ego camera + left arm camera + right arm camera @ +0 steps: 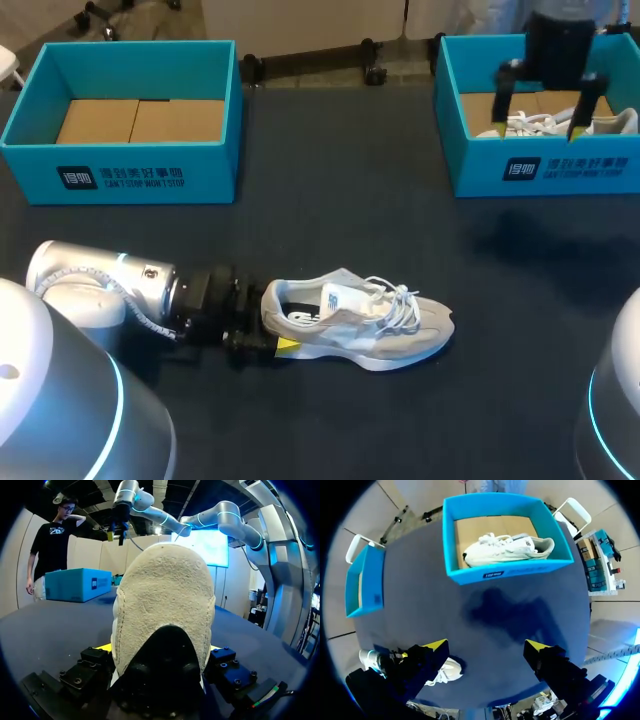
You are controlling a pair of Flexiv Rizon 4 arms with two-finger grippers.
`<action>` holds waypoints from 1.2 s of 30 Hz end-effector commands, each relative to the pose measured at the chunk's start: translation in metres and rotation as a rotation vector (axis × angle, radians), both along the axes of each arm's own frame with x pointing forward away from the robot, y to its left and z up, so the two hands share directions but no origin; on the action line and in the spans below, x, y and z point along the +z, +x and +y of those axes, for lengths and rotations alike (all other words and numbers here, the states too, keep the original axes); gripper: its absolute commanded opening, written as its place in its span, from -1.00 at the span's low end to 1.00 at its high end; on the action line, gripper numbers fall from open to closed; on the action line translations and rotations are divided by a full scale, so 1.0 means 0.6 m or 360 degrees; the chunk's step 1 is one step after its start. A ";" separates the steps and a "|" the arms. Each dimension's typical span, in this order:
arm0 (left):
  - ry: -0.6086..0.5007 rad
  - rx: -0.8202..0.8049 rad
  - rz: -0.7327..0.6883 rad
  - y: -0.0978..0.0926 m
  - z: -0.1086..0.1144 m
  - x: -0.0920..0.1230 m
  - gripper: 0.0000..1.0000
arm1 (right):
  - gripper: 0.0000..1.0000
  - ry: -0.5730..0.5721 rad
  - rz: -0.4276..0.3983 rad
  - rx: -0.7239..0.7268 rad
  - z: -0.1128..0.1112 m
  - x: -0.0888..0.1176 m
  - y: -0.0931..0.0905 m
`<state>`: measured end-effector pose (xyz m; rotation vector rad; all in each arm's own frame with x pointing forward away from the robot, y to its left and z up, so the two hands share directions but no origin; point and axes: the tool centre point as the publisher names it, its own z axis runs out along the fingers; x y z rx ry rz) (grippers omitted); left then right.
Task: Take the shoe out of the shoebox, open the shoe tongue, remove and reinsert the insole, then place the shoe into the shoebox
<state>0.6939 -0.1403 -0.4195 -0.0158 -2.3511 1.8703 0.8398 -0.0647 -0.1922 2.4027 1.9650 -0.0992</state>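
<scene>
A grey-and-white lace-up sneaker (360, 325) stands on its sole on the dark table (350, 200) at about 6 o'clock, its toe toward 3 o'clock and its heel toward 9 o'clock, with the laces lying loose over the tongue. The left gripper (275, 345) comes in low from 9 o'clock and has the heel between its yellow-tipped fingers. In the left wrist view the pale suede heel (165, 600) fills the gap, and the fingers appear to clamp it from both sides, though the contact points are mostly hidden.

At 10 o'clock sits a teal cardboard shoebox (120, 175), its brown floor showing. A second teal shoebox (560, 170) sits at 2 o'clock with a white sneaker (507, 550) lying inside it, toe toward the other box. The right gripper (537, 127) hangs above the table in front of that second box with its fingers spread wide and nothing in them. In its own wrist view (486, 647) the box lies well ahead, and the table sneaker peeks out beside one finger.
</scene>
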 end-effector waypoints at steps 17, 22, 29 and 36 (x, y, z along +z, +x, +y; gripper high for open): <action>0.0002 -0.0002 0.0000 0.001 0.000 0.000 -1.00 | 1.00 -0.0050 -0.0035 -0.0058 0.042 -0.002 -0.045; 0.0002 -0.0002 0.0000 0.001 0.000 0.000 -1.00 | 1.00 -0.0058 -0.0001 -0.0063 0.089 -0.015 -0.101; 0.0002 -0.0002 0.0000 0.001 0.000 0.000 -1.00 | 1.00 -0.0026 -0.0044 -0.0133 0.147 -0.021 -0.167; 0.0002 -0.0002 0.0000 0.001 0.000 0.000 -1.00 | 1.00 -0.0030 -0.0004 -0.0225 0.220 -0.045 -0.205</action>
